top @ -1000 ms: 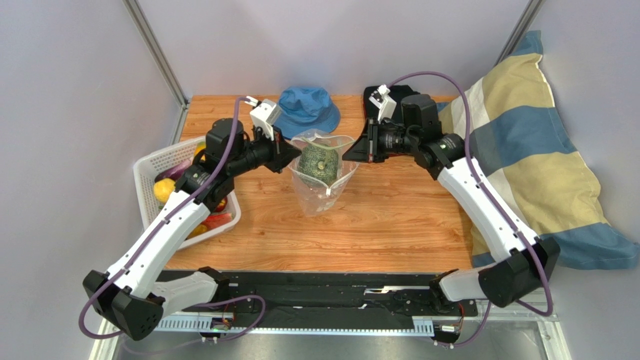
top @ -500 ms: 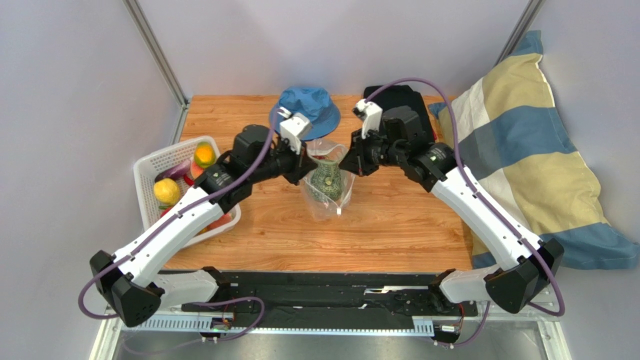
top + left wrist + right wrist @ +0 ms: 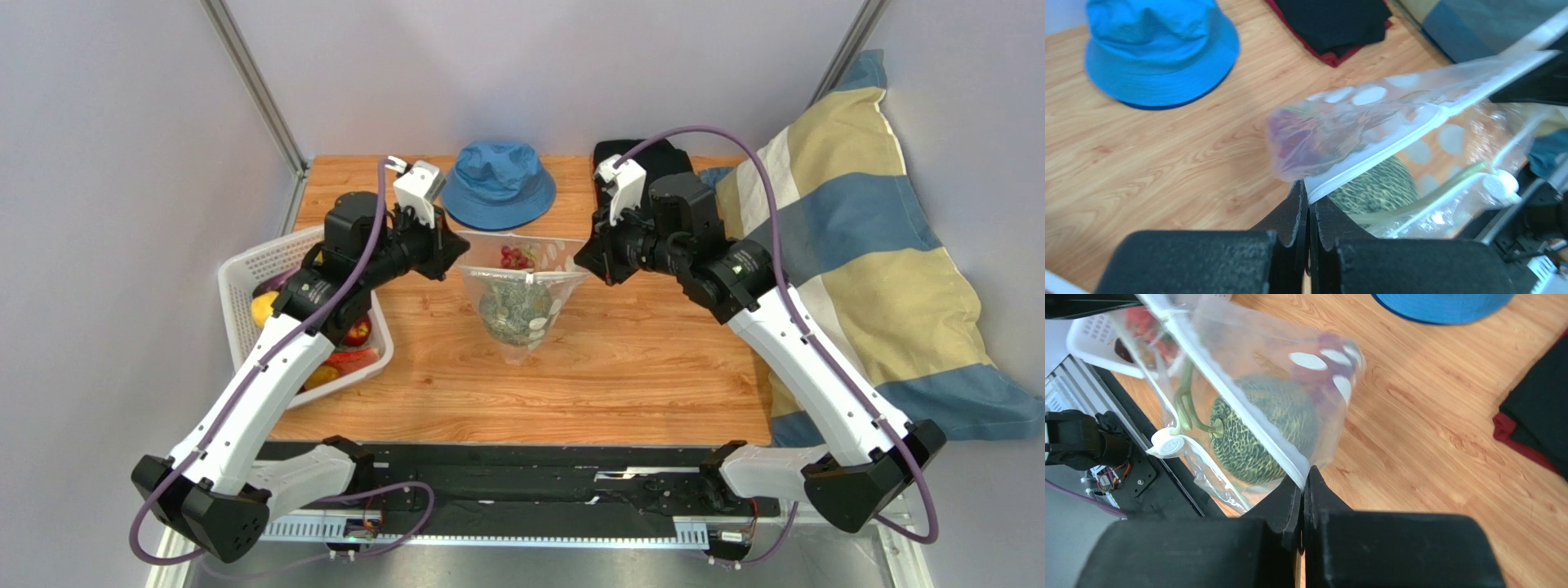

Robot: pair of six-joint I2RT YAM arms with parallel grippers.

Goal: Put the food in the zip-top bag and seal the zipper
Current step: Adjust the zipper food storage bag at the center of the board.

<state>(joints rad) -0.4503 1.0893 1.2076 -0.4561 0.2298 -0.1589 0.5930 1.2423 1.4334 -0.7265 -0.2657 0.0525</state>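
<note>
– Where are my hands?

– Your left gripper (image 3: 1308, 191) has its jaws pressed together on the left end of the zipper (image 3: 1389, 146). Your right gripper (image 3: 1305, 476) is clamped the same way on the other end. Nothing else is in either one.

– And the zip-top bag?

– The zip-top bag (image 3: 516, 321) hangs between your two grippers, pulled taut across the top, over the middle of the table (image 3: 638, 368) and just in front of the blue hat (image 3: 497, 184). I can't tell whether its bottom touches the wood.

– What's inside?

– The green melon (image 3: 1260, 432) sits low in the bag. A dark reddish piece (image 3: 518, 256) shows near the top. I can't tell whether the mouth is sealed.

– The rest of the food?

– You have a yellow fruit (image 3: 261, 308) and red pieces (image 3: 356, 331) in the white basket (image 3: 237, 272), partly under your left arm.
</note>
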